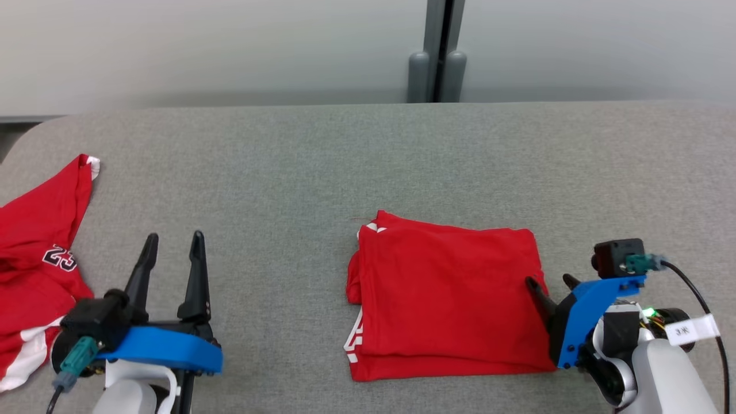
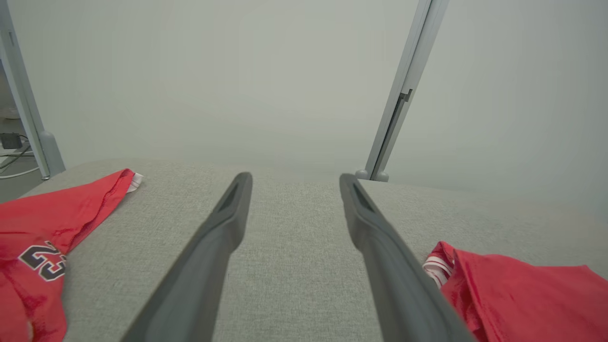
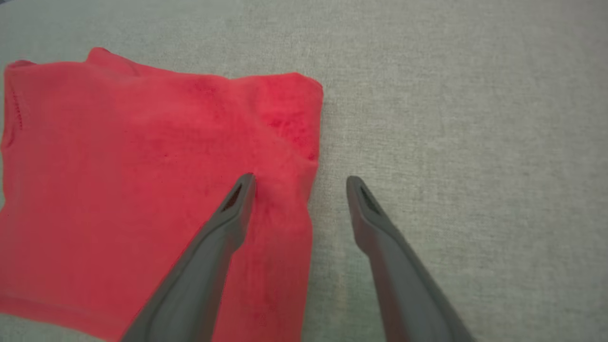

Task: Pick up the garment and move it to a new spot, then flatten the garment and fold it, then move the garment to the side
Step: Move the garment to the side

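The garment [image 1: 448, 299] is a red jersey folded into a rough square, lying flat right of the middle of the grey cloth table [image 1: 287, 172]. My right gripper [image 1: 549, 279] stands open at its right edge. In the right wrist view the right gripper [image 3: 300, 177] has one finger over the garment [image 3: 142, 180] and the other over bare table, with nothing pinched. My left gripper [image 1: 175, 234] is open at the lower left and holds nothing. In the left wrist view the left gripper [image 2: 295, 176] hangs over bare table, with the garment [image 2: 522, 294] off to its right.
A second red jersey [image 1: 34, 259] with the number 23 lies crumpled at the table's left edge, also seen as the second jersey [image 2: 42, 237] left of my left fingers. A pale wall with a grey post [image 1: 437, 57] stands behind the table's far edge.
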You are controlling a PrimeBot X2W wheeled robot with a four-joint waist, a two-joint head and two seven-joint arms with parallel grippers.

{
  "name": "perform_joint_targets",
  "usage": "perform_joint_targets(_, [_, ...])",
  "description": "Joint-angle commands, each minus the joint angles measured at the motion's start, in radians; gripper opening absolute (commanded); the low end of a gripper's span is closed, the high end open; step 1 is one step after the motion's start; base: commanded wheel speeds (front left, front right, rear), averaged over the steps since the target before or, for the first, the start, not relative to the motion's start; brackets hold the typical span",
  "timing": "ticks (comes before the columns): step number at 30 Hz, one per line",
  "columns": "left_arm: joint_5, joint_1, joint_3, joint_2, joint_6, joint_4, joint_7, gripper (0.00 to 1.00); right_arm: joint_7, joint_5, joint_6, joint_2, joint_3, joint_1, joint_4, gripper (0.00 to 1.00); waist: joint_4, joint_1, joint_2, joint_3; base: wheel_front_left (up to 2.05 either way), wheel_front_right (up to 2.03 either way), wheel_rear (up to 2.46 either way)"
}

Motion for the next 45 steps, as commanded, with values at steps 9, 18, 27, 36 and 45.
perform_joint_targets(9, [0.013, -0.082, -0.017, 0.000, -0.007, 0.008, 0.008, 1.00, 0.134, 0.002, 0.001, 0.002, 0.057, -0.061, 0.124, 1.00, 0.035, 0.0000, 0.0000, 0.069, 0.00, 0.00, 0.00])
perform_joint_targets(18, [0.008, -0.086, -0.006, 0.004, 0.001, 0.002, -0.005, 1.00, 0.147, -0.014, 0.000, -0.097, 0.190, -0.175, 0.080, 0.00, -0.023, 0.0000, 0.0000, 0.106, 0.00, 0.00, 0.00])
perform_joint_targets(27, [0.023, -0.126, 0.004, 0.026, 0.001, -0.045, -0.009, 1.00, 0.152, 0.015, 0.000, -0.380, 0.320, -0.384, -0.002, 0.00, -0.147, 0.0000, 0.0000, 0.179, 0.00, 0.00, 0.00])
perform_joint_targets(36, [0.039, -0.176, -0.006, 0.046, 0.000, -0.088, 0.001, 1.00, 0.061, 0.031, 0.000, -0.574, 0.359, -0.496, 0.095, 0.00, -0.220, 0.0000, 0.0000, 0.249, 0.00, 0.00, 0.00])
perform_joint_targets(45, [0.054, -0.245, -0.028, 0.061, -0.017, -0.115, 0.027, 1.00, -0.131, 0.003, 0.000, -0.664, 0.310, -0.573, 0.261, 0.00, -0.203, 0.0000, 0.0000, 0.350, 0.00, 0.00, 0.00])
